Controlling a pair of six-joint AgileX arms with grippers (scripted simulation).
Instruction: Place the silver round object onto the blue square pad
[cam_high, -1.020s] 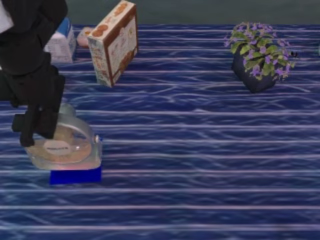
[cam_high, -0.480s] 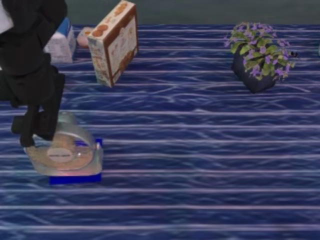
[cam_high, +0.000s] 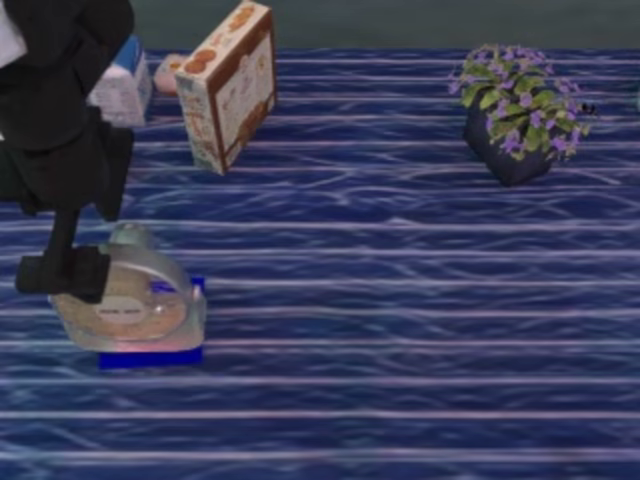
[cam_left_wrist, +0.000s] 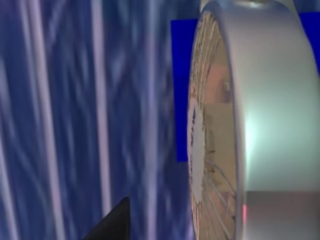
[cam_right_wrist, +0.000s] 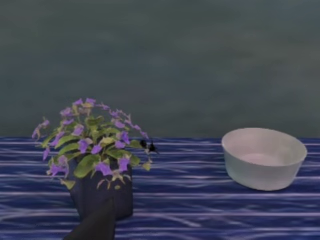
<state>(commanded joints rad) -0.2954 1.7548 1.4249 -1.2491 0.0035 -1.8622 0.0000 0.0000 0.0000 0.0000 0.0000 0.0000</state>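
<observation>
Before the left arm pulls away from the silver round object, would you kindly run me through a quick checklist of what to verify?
1. The silver round object is over the blue square pad: ok; it covers most of it, blue showing at the near edge and one far corner.
2. Object stands upright: ok in the top view, disc face toward the near side.
3. The left gripper has let go: ok; its fingers are spread wide at the object's left rim.
4. Fingers clear of the rim: cannot tell; they overlap it in the top view.
5. Retreat path: ok; the cereal box stands well behind.
6. Right arm parked: ok; its wrist view faces the flower pot and white bowl.
</observation>
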